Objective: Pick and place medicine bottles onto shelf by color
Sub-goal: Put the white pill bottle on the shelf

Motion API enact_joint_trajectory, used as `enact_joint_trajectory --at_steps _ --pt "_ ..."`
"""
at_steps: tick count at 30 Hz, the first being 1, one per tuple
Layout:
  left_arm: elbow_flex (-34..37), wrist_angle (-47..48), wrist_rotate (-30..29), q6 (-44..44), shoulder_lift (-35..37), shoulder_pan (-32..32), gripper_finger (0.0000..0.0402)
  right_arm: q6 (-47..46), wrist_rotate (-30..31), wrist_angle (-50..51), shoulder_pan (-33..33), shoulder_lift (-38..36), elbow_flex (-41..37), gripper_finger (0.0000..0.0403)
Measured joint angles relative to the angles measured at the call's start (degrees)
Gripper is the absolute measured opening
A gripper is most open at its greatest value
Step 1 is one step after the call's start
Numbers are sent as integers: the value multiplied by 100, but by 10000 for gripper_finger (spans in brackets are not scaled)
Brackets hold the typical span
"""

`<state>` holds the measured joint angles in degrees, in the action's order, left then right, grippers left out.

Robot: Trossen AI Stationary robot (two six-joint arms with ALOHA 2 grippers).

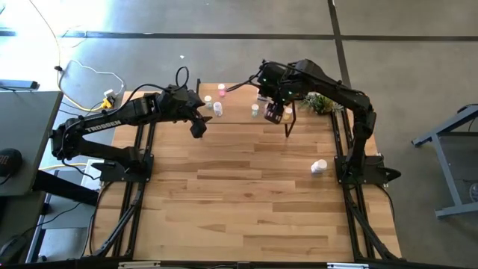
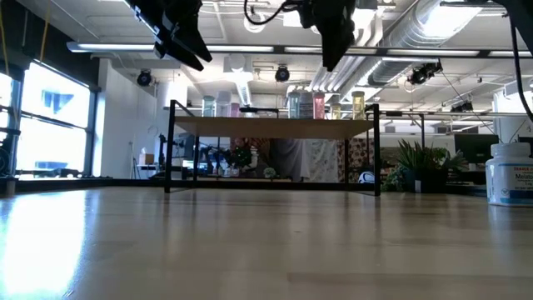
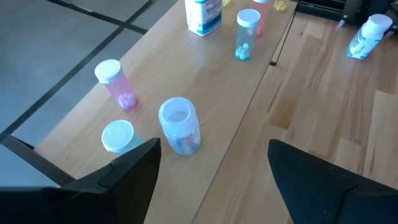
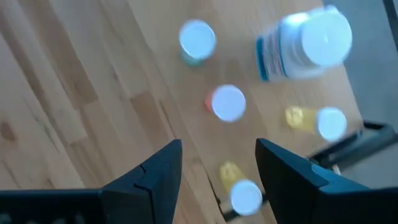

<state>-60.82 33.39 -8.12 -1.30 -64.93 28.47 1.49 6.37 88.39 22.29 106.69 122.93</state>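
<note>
The shelf [image 1: 246, 112] is sitting at the far edge of the table [image 1: 239, 202], and most of the medicine bottles are standing on it, so the sorting looks nearly done. The pink bottle [image 3: 116, 84] is standing beside 2 other small ones at the left end, likely grouped by color. 1 big white bottle [image 1: 319, 167] is standing on the table near the right arm's base, well apart from the shelf, probably waiting its turn.

The left gripper [image 1: 199, 125] is hanging over the shelf's left end with fingers spread and nothing in them. The right gripper [image 1: 273, 112] is hanging over the right end, fingers apart, holding nothing.

The left arm is showing the word "TROSSEN". The bottle labels are too small to read.
</note>
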Motion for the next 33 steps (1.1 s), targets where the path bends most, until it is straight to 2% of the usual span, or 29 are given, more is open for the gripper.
enact_joint_trajectory --at_steps 8,13,15,19,25,33 --pt "0 0 7 105 0 2 284 -304 313 162 -219 -251 0 195" --pt "0 -2 8 215 0 0 284 -535 879 134 -424 -474 -64 195" --pt "0 -6 7 250 0 2 284 -646 1073 114 -479 -685 -434 195" --pt "0 -26 4 262 0 2 284 -1101 1321 -130 -541 -1331 -1705 195" --pt "0 -31 -1 408 0 0 284 -1812 1092 -1087 -558 -2453 -3339 195" --pt "0 -32 0 411 0 0 284 -3563 906 -1257 -573 -3734 -4722 195"
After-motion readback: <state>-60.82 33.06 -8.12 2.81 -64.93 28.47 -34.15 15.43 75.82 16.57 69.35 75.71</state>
